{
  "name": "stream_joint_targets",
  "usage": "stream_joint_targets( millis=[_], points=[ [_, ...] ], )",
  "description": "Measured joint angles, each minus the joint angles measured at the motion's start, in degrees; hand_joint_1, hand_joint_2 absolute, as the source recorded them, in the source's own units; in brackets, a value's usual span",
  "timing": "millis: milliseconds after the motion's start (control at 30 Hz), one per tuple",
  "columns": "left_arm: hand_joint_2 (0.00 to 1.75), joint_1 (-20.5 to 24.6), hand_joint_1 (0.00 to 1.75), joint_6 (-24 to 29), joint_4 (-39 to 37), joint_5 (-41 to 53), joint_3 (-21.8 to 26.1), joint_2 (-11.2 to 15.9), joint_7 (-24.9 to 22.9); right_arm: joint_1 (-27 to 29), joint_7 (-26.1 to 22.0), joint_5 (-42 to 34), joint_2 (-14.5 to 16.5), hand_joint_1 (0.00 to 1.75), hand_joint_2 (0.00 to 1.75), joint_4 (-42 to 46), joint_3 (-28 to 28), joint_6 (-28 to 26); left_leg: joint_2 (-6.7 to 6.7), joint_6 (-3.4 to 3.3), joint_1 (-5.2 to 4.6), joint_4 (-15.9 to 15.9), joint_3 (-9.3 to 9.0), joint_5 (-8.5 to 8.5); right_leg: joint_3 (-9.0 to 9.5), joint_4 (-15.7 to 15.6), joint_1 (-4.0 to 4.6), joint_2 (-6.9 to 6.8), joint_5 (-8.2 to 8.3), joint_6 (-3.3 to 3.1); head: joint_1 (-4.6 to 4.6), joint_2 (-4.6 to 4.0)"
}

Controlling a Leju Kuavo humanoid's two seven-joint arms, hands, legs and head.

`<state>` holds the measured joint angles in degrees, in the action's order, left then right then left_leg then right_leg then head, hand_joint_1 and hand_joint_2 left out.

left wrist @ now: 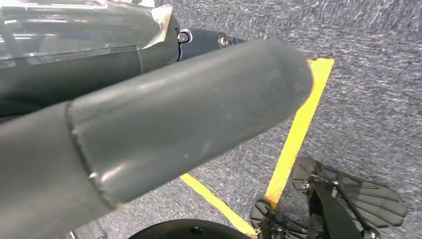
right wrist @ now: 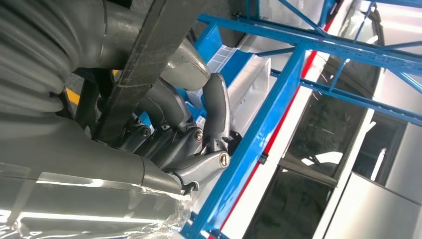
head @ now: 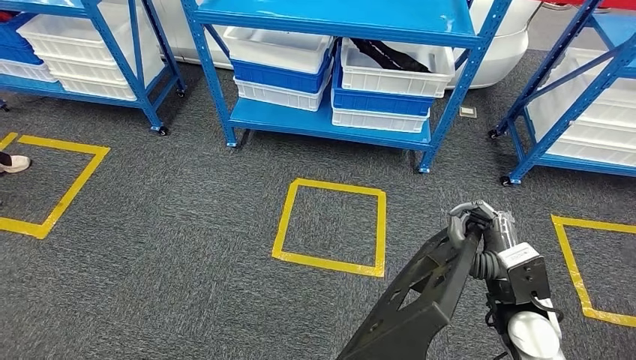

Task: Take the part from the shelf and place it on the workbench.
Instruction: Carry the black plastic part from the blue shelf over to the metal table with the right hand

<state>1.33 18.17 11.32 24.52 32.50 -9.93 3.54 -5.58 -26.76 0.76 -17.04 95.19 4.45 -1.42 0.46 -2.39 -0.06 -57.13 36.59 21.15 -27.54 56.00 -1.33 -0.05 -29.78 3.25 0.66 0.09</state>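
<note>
R hand (head: 474,219) grips the part (head: 420,296), a long flat black piece w/ cut-out openings. Fingers wrap the part's narrow upper end; the wider end angles down toward the lower edge of the head view. The part hangs in the air over grey carpet (head: 187,247), touching nothing but the hand. In the R wrist view the fingers (right wrist: 215,107) curl round the dark bar of the part (right wrist: 144,59), thumb on the other side.

L hand (left wrist: 164,129) sits very close to its wrist cam; a thick grey thumb crosses the picture w/ carpet behind. Whether it's open or closed I can't tell, the rest of the fingers are too blurred and cropped; nothing seems to be in it.

Ahead: blue shelf (head: 337,124) on castors, stacked w/ white and blue bins (head: 279,67). One white bin (head: 394,71) holds another black piece. More blue racks stand to the L (head: 112,82) and R (head: 570,112). Yellow tape square (head: 330,225) lies on the carpet between the shelf and the robot, just L of the held part. Further tape squares lie far L (head: 52,187) and far R (head: 592,270). A shoe (head: 15,162) shows at the L edge.
</note>
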Motion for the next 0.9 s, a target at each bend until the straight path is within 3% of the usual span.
stream_joint_targets(
  millis=[100, 133, 200, 267, 300, 333, 367, 433, 500, 633, 700, 767, 800, 833, 867, 900],
  points=[
    [0.00, 0.00, 0.00, 0.11, -0.01, 0.00, 0.00, -0.05, -0.07, -0.05, 0.01, 0.00, -0.15, 1.75, 1.75, -0.05, -0.13, 0.02, 0.00, 1.00, 0.26, -0.11, 0.40, -0.67, -0.67, -0.04, 0.10, 0.01, 0.97, -1.53, 0.12, 0.00],
    [0.00, -0.01, 0.00, 0.14, -0.01, 0.00, 0.00, -0.06, -0.08, -0.10, 0.01, 0.00, -0.17, 1.75, 1.75, -0.07, -0.18, 0.02, -0.07, 1.32, 0.43, -0.83, 0.82, 0.08, -0.89, -0.02, -0.09, -0.06, 1.40, -2.06, 0.14, 0.00],
    [0.00, -0.02, 0.00, 0.16, -0.02, 0.00, 0.00, -0.05, -0.10, -0.19, 0.01, 0.00, -0.17, 1.75, 1.75, -0.07, -0.26, 0.02, -0.22, 1.88, 0.71, -5.82, 2.85, 4.31, -1.60, -0.04, -0.48, -0.23, 2.45, -3.00, 0.31, 0.00],
    [0.00, -0.02, 0.00, 0.15, -0.02, 0.04, 0.00, -0.04, -0.10, -0.10, 0.01, 0.01, -0.17, 1.75, 1.75, -0.10, -0.33, 0.02, -0.30, 2.30, 0.78, -14.01, 5.52, 9.36, -2.73, 0.10, -0.28, -0.28, 3.39, -3.31, 0.45, 0.00],
    [0.00, -0.02, 0.00, 0.15, -0.02, 0.09, 0.00, -0.04, -0.13, 0.05, -0.03, 0.02, -0.16, 1.75, 1.75, -0.12, -0.36, 0.02, -0.31, 2.42, 0.80, -16.79, 6.08, 10.65, -3.33, 0.20, -0.22, -0.28, 3.76, -3.24, 0.45, 0.00],
    [0.00, -0.02, 0.00, 0.15, -0.02, 0.16, 0.00, -0.03, -0.16, 0.29, -0.08, 0.08, -0.14, 1.75, 1.75, -0.13, -0.38, 0.00, -0.32, 2.47, 0.82, -17.29, 5.43, 10.85, -3.84, 0.31, -0.19, -0.28, 4.06, -3.09, 0.45, 0.00],
    [0.00, -0.02, 0.00, 0.14, -0.02, 0.24, 0.00, 0.00, -0.21, 0.59, -0.13, 0.19, -0.11, 1.75, 1.75, -0.10, -0.40, -0.04, -0.32, 2.44, 0.84, -15.36, 3.54, 10.12, -4.26, 0.45, -0.20, -0.27, 4.30, -2.95, 0.46, 0.00],
    [0.00, 0.04, 0.00, 0.13, -0.01, 0.42, 0.00, 0.10, -0.31, 1.16, -0.21, 0.53, -0.01, 1.75, 1.75, 0.20, -0.43, -0.16, -0.43, 2.16, 0.88, -7.18, -2.32, 8.07, -4.89, 0.86, -0.18, -0.25, 4.68, -2.58, 0.48, 0.00],
    [0.00, 0.16, 0.00, 0.16, 0.02, 0.60, 0.00, 0.19, -0.34, 1.42, -0.19, 0.94, 0.09, 1.75, 1.75, 0.77, -0.43, -0.23, -0.62, 1.57, 0.69, -1.74, -5.57, 7.14, -5.39, 1.23, 0.13, -0.23, 5.06, -2.04, 0.41, 0.01],
    [0.00, 0.27, 0.00, 0.58, 0.02, 0.74, 0.02, 0.36, -0.48, 1.37, 0.31, 1.59, 0.26, 1.75, 1.75, 1.26, -0.43, -0.19, -0.51, -0.31, 0.14, -0.65, -5.24, 5.80, -6.24, 1.62, 0.47, -0.21, 5.44, -0.55, 0.33, 0.00],
    [0.00, 0.35, 0.00, 0.90, 0.03, 0.76, 0.08, 0.50, -0.63, 1.25, 0.49, 1.76, 0.28, 1.75, 1.75, 1.28, -0.42, -0.14, -0.32, -1.34, 0.17, -0.24, -4.39, 4.64, -8.16, 5.67, 0.36, -0.16, 2.53, -0.71, 0.20, 0.00],
    [0.00, 0.40, 0.00, 1.20, 0.04, 0.77, 0.22, 0.67, -0.90, 1.17, 0.62, 1.86, 0.34, 1.75, 1.75, 1.27, -0.42, -0.09, -0.28, -1.76, 0.03, -0.27, -2.99, 3.66, -11.11, 13.32, 0.24, -0.13, -1.86, -0.99, 0.04, 0.00],
    [0.00, 0.40, 0.00, 1.27, 0.04, 0.79, 0.28, 0.73, -1.02, 1.16, 0.67, 1.88, 0.37, 1.75, 1.75, 1.25, -0.43, -0.08, -0.28, -1.80, -0.08, -0.30, -2.24, 3.13, -11.94, 16.37, 0.22, -0.13, -3.33, -0.83, 0.02, 0.00],
    [0.00, 0.40, 0.00, 1.33, 0.04, 0.81, 0.33, 0.77, -1.08, 1.18, 0.70, 1.89, 0.39, 1.75, 1.75, 1.23, -0.43, -0.07, -0.28, -1.79, -0.18, -0.34, -1.55, 2.63, -11.66, 17.37, 0.23, -0.13, -3.92, -0.53, 0.02, 0.00],
    [0.00, 0.40, 0.00, 1.37, 0.04, 0.83, 0.35, 0.81, -1.11, 1.19, 0.72, 1.90, 0.40, 1.75, 1.75, 1.23, -0.43, -0.07, -0.29, -1.74, -0.28, -0.36, -0.95, 2.14, -10.06, 15.91, 0.25, -0.13, -3.66, -0.18, 0.02, 0.00],
    [0.00, 0.40, 0.00, 1.37, 0.04, 0.85, 0.36, 0.83, -1.11, 1.17, 0.73, 1.90, 0.39, 1.75, 1.75, 1.23, -0.42, -0.07, -0.31, -1.64, -0.36, -0.36, -0.48, 1.69, -7.23, 12.09, 0.26, -0.14, -2.76, 0.12, 0.02, 0.00]
  ],
)
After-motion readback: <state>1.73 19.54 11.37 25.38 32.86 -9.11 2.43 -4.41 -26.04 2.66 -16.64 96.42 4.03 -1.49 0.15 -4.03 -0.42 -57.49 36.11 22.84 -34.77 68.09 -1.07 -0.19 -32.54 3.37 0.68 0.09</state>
